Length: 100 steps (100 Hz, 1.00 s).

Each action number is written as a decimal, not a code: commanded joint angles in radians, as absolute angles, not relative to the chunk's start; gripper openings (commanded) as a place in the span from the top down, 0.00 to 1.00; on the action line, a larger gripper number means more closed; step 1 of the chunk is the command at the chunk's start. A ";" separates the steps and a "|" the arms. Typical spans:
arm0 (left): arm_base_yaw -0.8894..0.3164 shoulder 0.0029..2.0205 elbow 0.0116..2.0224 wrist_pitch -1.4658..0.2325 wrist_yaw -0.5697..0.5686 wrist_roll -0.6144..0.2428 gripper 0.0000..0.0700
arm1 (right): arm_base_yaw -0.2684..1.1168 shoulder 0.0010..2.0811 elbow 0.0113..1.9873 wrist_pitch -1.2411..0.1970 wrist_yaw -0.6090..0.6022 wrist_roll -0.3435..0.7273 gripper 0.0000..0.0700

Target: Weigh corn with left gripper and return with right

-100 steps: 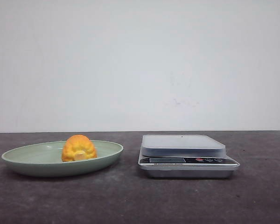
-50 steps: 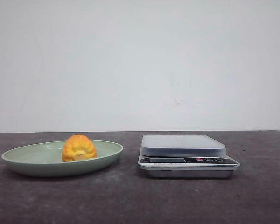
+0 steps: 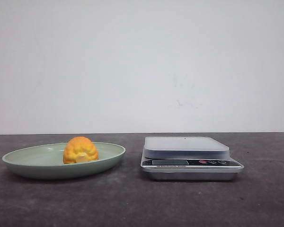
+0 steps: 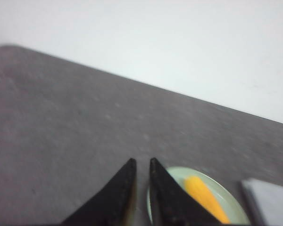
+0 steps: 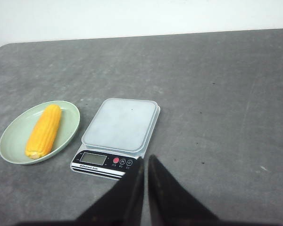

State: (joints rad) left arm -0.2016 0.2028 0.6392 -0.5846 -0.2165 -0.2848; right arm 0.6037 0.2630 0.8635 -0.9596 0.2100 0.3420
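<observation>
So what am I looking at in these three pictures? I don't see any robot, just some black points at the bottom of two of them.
It is a two-armed robot at a dark table. One camera looks forward over the table; the other two sit on the wrists, so each shows its own end effector as black tips. The left end effector and the right end effector both look nearly closed and hold nothing. On the table, a yellow corn cob lies in a pale green plate. Beside the plate stands a digital kitchen scale with nothing on its platform. The front camera sees the corn end-on, so there it looks short.
</observation>
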 commanded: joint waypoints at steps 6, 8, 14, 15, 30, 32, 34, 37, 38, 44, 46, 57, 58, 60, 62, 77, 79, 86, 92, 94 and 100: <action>-0.131 0.175 0.494 -0.402 -0.182 -0.192 1.00 | 0.611 0.265 0.876 -0.949 0.211 0.352 0.99; -0.120 0.168 0.466 -0.376 -0.182 -0.188 1.00 | 0.611 0.265 0.876 -0.949 0.211 0.352 0.99; -0.093 0.138 0.384 -0.312 -0.181 -0.180 1.00 | 0.611 0.265 0.876 -0.949 0.210 0.352 0.99; -0.089 0.131 0.371 -0.302 -0.181 -0.179 1.00 | 0.611 0.265 0.876 -0.949 0.210 0.352 0.99; -0.075 0.017 0.204 -0.239 -0.155 -0.173 1.00 | 0.611 0.265 0.876 -0.949 0.211 0.352 0.99; -0.075 0.005 0.187 -0.239 -0.152 -0.173 1.00 | 0.611 0.265 0.876 -0.949 0.211 0.352 0.99; -0.076 0.000 0.173 -0.235 -0.145 -0.175 1.00 | 0.611 0.265 0.876 -0.949 0.210 0.352 0.99; -0.076 0.003 0.157 -0.235 -0.128 -0.176 1.00 | 0.611 0.265 0.876 -0.949 0.210 0.352 0.99; -0.076 0.003 0.152 -0.236 -0.123 -0.176 1.00 | 0.611 0.265 0.876 -0.949 0.211 0.352 0.99; -0.076 0.003 0.127 -0.237 -0.095 -0.176 1.00 | 0.611 0.265 0.877 -0.949 0.211 0.352 0.99; -0.076 0.003 0.120 -0.237 -0.092 -0.173 1.00 | 0.611 0.264 0.877 -0.949 0.211 0.352 0.99; -0.073 0.003 0.076 -0.228 -0.092 -0.159 1.00 | 0.611 0.264 0.877 -0.944 0.211 0.352 0.99; -0.073 0.003 0.072 -0.224 -0.092 -0.158 1.00 | 0.611 0.264 0.877 -0.943 0.211 0.352 0.99; -0.072 0.003 0.063 -0.216 -0.092 -0.158 1.00 | 0.611 0.264 0.877 -0.942 0.210 0.352 0.99; -0.072 0.003 0.053 -0.208 -0.091 -0.159 1.00 | 0.611 0.264 0.877 -0.940 0.210 0.352 0.99; -0.072 0.003 0.014 -0.184 -0.073 -0.157 1.00 | 0.611 0.264 0.877 -0.931 0.211 0.352 0.99; -0.072 0.003 0.014 -0.185 -0.073 -0.155 1.00 | 0.611 0.264 0.877 -0.928 0.211 0.352 0.99; -0.071 0.003 0.014 -0.185 -0.073 -0.149 1.00 | 0.611 0.264 0.877 -0.918 0.211 0.352 0.99; -0.071 0.003 0.014 -0.185 -0.073 -0.149 1.00 | 0.611 0.264 0.877 -0.913 0.211 0.352 0.99; -0.071 0.003 0.014 -0.185 -0.073 -0.149 1.00 | 0.611 0.264 0.877 -0.913 0.211 0.352 0.99; -0.071 0.003 0.014 -0.186 -0.074 -0.150 1.00 | 0.611 0.264 0.877 -0.913 0.211 0.352 0.99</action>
